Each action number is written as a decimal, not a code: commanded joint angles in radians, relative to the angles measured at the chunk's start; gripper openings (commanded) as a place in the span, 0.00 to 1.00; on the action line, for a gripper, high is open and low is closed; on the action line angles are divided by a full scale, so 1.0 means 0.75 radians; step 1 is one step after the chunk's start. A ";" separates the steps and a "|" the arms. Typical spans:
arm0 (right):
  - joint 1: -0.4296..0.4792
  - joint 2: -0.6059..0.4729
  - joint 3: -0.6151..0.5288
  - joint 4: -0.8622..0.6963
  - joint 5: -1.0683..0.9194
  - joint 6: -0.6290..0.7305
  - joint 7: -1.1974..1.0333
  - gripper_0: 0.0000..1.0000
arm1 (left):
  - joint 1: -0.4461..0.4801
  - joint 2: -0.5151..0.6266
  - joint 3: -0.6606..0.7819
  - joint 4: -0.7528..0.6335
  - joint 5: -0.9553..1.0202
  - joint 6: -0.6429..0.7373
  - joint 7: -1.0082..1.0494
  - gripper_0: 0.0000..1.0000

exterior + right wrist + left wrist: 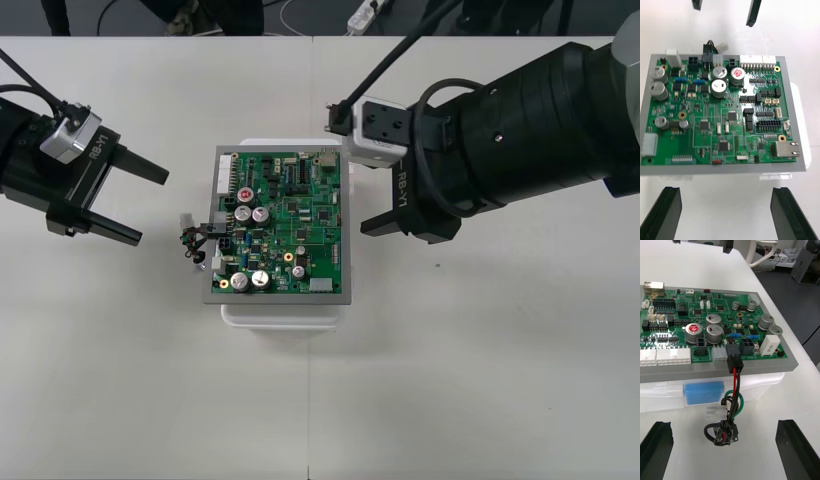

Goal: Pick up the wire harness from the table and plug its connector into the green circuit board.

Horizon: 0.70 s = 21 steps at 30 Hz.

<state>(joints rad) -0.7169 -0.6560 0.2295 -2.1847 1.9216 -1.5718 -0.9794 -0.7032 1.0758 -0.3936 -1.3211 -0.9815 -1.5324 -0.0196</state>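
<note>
The wire harness sits at the left edge of the green board; its black plug stands pushed into a slot on that edge, and it looks all the way in. The red, black and green wires run from the plug out over the white base and curl in a small loop; the round socket lies at their end on the worktop, just beside the base. So the harness points from the board toward the left tool, which is the nearer one; it waits near the socket, not touching it, with its black fingers wide apart and nothing in them. The right tool hangs over the board's right edge, well away from the harness; its fingers are wide apart too, holding nothing. I think the plugging is done.
</note>
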 commanded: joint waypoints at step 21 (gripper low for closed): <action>0.250 -0.183 -0.337 -0.022 -0.147 0.001 0.576 0.69 | 0.373 -0.054 0.506 -0.501 -0.268 -0.051 0.212 0.80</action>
<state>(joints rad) -0.5532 -0.7480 0.0353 -2.1857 1.8295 -1.5718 -0.6027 -0.4783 1.0421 -0.0801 -1.6351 -1.1718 -1.5329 0.1221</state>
